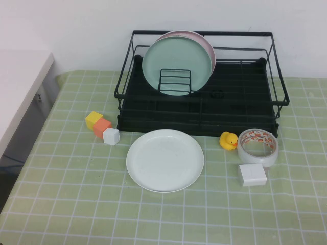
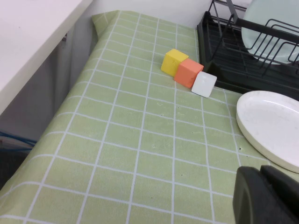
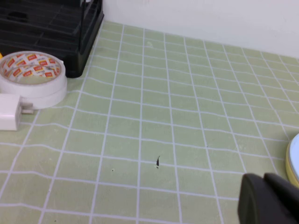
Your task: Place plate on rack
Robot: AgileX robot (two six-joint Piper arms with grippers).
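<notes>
The white plate (image 1: pixel 165 160) lies flat on the green checked cloth, just in front of the black wire rack (image 1: pixel 199 125). It also shows in the left wrist view (image 2: pixel 275 126), beside the rack's corner (image 2: pixel 219 60). A mint green plate (image 1: pixel 176 66) and a pink plate (image 1: pixel 207 43) stand upright in the rack's dividers. Neither arm shows in the high view. My left gripper (image 2: pixel 261 186) is shut and empty, well short of the white plate's rim. My right gripper (image 3: pixel 266 196) is shut and empty over bare cloth, well right of the rack (image 3: pixel 70 28).
Yellow (image 1: pixel 93 119), orange (image 1: pixel 102 127) and white (image 1: pixel 111 136) cubes sit left of the plate. A rubber duck (image 1: pixel 228 140), a tape roll (image 1: pixel 257 147) and a white charger (image 1: pixel 251 175) sit to its right. A white table (image 1: pixel 20 87) stands at the left.
</notes>
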